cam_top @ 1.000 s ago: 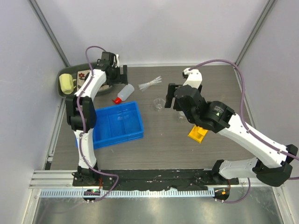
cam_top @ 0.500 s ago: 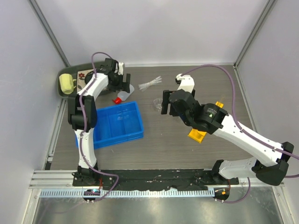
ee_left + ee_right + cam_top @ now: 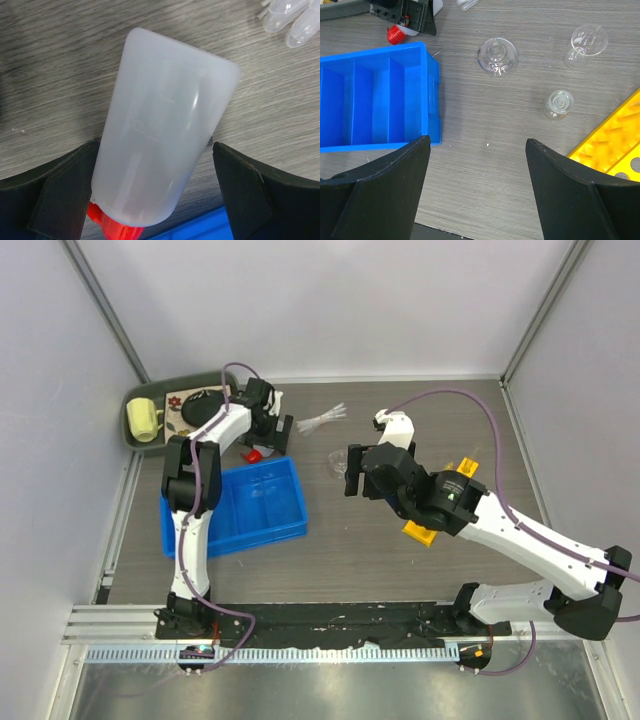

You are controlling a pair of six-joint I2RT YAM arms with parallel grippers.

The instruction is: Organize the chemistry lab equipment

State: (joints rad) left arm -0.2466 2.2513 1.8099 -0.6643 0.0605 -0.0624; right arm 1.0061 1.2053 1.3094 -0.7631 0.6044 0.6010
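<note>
From above, the left claw (image 3: pixel 270 430) sits over the white squeeze bottle (image 3: pixel 254 453) on the table (image 3: pixel 380 570) by the far rim of the blue bin (image 3: pixel 245 502), hiding most of it, and the right arm (image 3: pixel 520 535) covers much of the yellow rack (image 3: pixel 424 530). The left wrist view shows that claw spread wide, the bottle lying slanted between its fingers (image 3: pixel 55 195), red cap (image 3: pixel 112 227) cut off at the frame edge; closing on the smooth, soft body could make it twist or slip out. The right wrist view shows the right claw (image 3: pixel 476 142) released and empty, with three glass beakers (image 3: pixel 497 55) beyond it faint against the grain, so a low sweep might topple one
</note>
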